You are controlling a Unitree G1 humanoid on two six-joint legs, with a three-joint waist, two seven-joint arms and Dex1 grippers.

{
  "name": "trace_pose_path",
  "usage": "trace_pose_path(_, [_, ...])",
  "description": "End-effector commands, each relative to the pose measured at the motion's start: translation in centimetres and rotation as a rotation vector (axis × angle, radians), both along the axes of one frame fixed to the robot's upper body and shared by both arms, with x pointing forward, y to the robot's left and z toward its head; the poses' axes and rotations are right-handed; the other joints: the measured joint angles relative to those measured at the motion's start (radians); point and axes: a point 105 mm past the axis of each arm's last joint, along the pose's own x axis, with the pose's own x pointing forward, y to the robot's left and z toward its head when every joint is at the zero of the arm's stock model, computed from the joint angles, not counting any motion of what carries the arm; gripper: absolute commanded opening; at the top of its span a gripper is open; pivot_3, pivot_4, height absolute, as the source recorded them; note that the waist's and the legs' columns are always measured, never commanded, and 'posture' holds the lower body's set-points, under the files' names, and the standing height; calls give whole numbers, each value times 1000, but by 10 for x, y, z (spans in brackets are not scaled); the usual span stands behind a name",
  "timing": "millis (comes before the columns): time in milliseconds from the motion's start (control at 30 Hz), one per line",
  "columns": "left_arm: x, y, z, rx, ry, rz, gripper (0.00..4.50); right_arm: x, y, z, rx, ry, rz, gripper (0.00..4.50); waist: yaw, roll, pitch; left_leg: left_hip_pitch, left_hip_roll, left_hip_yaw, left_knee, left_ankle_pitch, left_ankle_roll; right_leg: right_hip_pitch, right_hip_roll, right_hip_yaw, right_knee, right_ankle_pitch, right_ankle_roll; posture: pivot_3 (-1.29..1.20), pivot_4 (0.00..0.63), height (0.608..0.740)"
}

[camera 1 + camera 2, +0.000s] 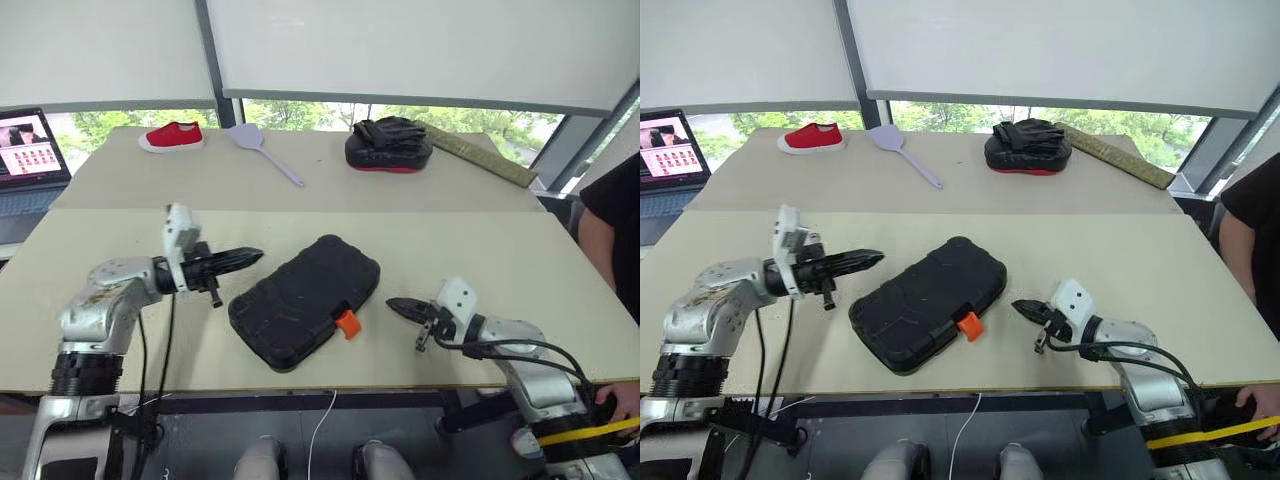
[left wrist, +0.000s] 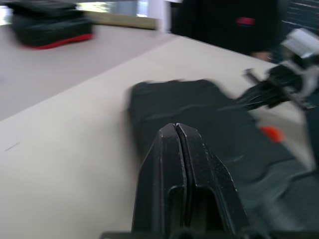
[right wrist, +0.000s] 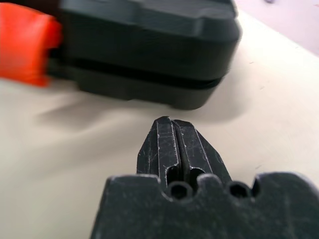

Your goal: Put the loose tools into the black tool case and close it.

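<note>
One flat black textured plastic tool case (image 1: 305, 300), lid shut, orange latch (image 1: 346, 323) at front, flat on beige desk (image 1: 480, 250) between both jaws. Left gripper (image 1: 250, 257) and right gripper (image 1: 395, 305) pressed together, empty.

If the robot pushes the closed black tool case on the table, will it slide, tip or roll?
The black tool case lies flat and low on the table, so it would probably slide rather than tip or roll. Its shell looks like rigid moulded plastic, likely stiff. The textured surface may give some grip. A push near one corner would probably turn it.
</note>
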Motion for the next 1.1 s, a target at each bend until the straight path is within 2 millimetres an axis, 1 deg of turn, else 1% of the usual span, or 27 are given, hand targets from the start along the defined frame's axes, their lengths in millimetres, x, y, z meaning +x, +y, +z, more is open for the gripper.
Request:
trace_pose_path(33, [8,-34,-29,146,8,1,73,-21,20,22,76,4,122,0,-1,0,0,0,0,0,0,0,0,0,1,0,0,0,0,0,150,740])
trace_pose_path(67, [12,-35,-43,198,24,25,73,-24,24,21,74,13,141,0,-4,0,0,0,0,0,0,0,0,0,1,1,1,0,0,0,150,740])
trace_pose_path(133, [8,-39,-73,281,55,5,73,-27,34,17,63,29,170,0,-5,1,-1,1,1,-1,0,1,-1,-1,3,2,1,0,0,0,150,740])
trace_pose_path(200, [1,-42,-92,338,86,-27,73,-28,41,14,51,40,190,0,-1,4,-3,9,1,-2,0,0,-1,7,3,1,1,-1,0,0,150,740])
trace_pose_path(233, [-1,-43,-97,346,101,-29,73,-28,43,13,45,45,199,0,0,5,-3,13,1,-2,0,0,-2,10,3,1,0,-5,-5,0,150,740])
trace_pose_path(267, [-2,-45,-98,333,112,-24,73,-26,44,12,44,52,199,0,0,6,-4,16,2,-2,0,-4,-9,12,2,1,0,-6,-7,0,150,740])
trace_pose_path(433, [-2,-48,-96,302,122,-11,73,-27,51,2,16,108,225,0,1,10,-9,17,1,-4,0,-4,-9,12,0,1,1,-6,-7,0,150,740])
trace_pose_path(533, [-3,-49,-96,300,125,-8,73,-23,54,-3,2,115,215,0,1,10,-13,16,1,-4,0,-4,-9,13,1,1,0,-7,-6,0,150,740])
trace_pose_path(633, [-2,-49,-96,298,126,-2,73,-19,58,-4,38,146,213,0,1,10,-14,16,1,-4,0,-4,-9,13,1,1,0,-7,-6,0,150,740])
trace_pose_path(700, [-2,-49,-95,297,125,1,73,-15,62,-1,69,151,212,0,1,10,-14,16,1,-4,0,-4,-9,13,1,1,0,-7,-6,0,150,740])
trace_pose_path(800, [1,-49,-93,291,111,13,73,-11,67,-4,45,148,231,0,1,10,-14,16,1,-4,0,-4,-9,12,1,2,1,-7,-6,0,150,740])
trace_pose_path(1100, [5,-50,-89,275,110,30,73,-4,83,-7,58,149,260,0,1,10,-15,16,1,-4,0,-4,-9,12,1,1,1,-7,-6,0,150,740])
